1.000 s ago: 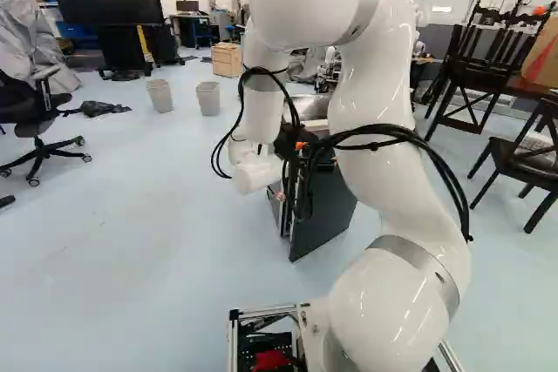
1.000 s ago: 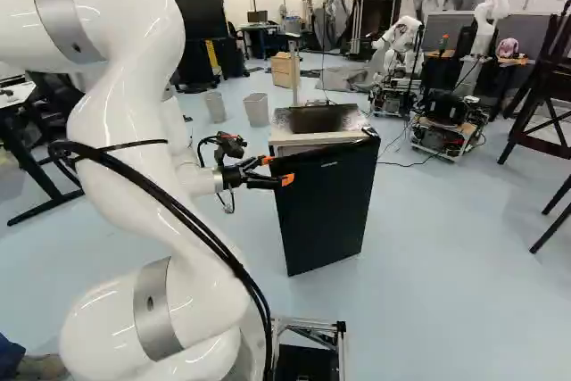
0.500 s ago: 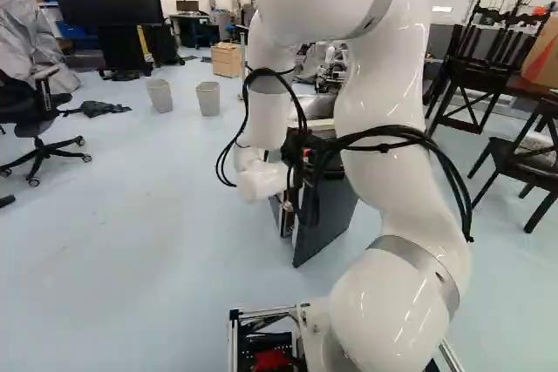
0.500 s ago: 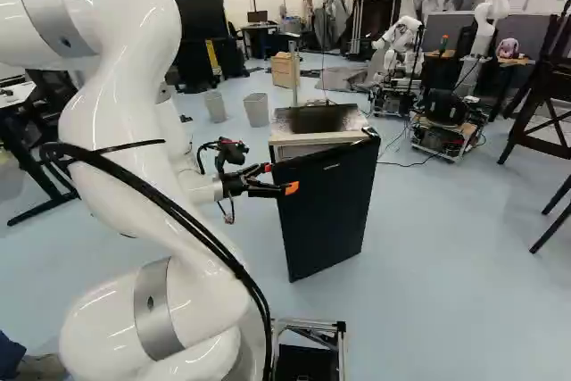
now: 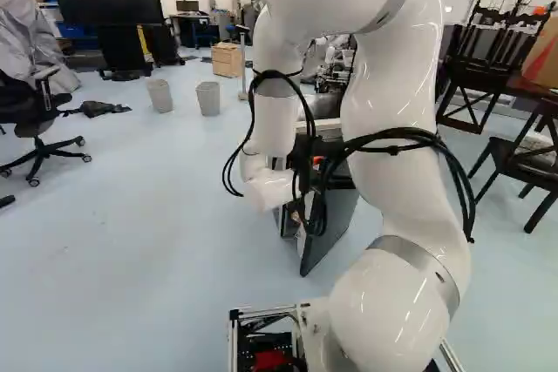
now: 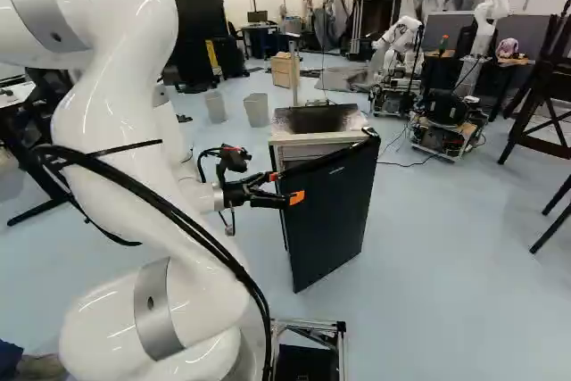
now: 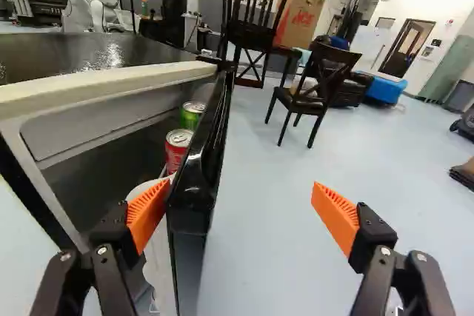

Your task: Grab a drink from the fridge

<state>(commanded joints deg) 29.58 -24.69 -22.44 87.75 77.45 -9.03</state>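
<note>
In the right base view my gripper (image 6: 284,187) is at the free edge of the black fridge door (image 6: 332,216), which stands partly open from the fridge (image 6: 278,151). The wrist view shows my gripper (image 7: 241,216) wide open, the door's edge between its fingers. One orange pad (image 7: 147,212) is on the door's inner side, right against or very near it; the other is well clear, outside the door. Beyond the inner finger, a red can (image 7: 178,146) and a green can (image 7: 192,112) stand inside by the door. Their lower parts are hidden.
Two grey bins (image 5: 208,98) stand on the floor beyond the fridge, with a wooden cabinet (image 5: 227,59) farther back. Another robot (image 6: 398,51) is behind the fridge. Dark chairs (image 5: 527,150) stand at the right of the left base view, an office chair (image 5: 39,119) at its left.
The fridge door has swung wider, its free edge coming nearer the base. My arm has moved with it, the gripper shifting slightly rightward in both base views. The base has stayed put.
</note>
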